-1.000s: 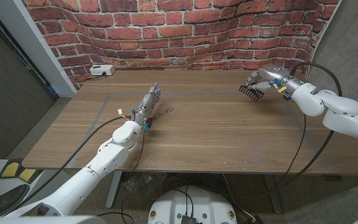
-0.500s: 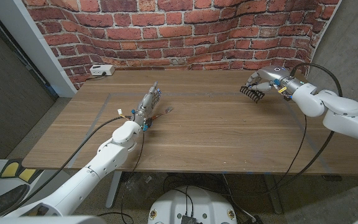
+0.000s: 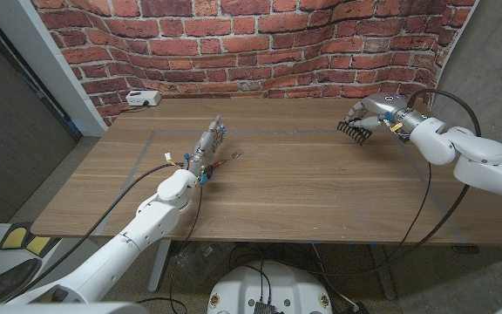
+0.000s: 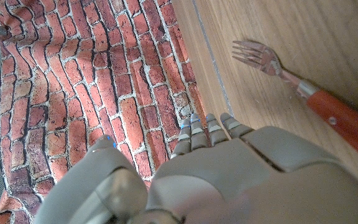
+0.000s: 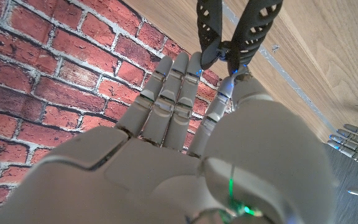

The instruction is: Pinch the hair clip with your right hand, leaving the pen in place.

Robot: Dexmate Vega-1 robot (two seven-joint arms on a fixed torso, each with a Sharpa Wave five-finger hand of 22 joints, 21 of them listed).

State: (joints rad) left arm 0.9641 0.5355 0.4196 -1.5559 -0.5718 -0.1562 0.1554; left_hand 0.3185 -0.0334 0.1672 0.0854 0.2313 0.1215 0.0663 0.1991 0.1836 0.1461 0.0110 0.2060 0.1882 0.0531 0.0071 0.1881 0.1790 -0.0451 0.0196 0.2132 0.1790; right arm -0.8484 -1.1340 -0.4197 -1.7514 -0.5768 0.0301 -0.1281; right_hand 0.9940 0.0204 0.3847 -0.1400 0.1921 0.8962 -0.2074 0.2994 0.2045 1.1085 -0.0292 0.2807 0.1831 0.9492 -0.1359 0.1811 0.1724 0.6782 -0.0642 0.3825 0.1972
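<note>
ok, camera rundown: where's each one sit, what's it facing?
Head view: fixed on the head, looking down the table to the brick wall; both arms.
Left wrist view: behind left hand, facing fork.
Right wrist view: behind right hand pinching hair clip.
Shared: fork and clip also show from the head.

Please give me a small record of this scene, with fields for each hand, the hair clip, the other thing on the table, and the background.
right hand: pinches the black hair clip at the far right of the wooden table
hair clip state: jaws apart in the right wrist view
left hand: holds nothing, fingers straight, close to the fork
fork: red handle, lies on the table
white box: far left corner
background: brick wall
pen: none seen
</note>
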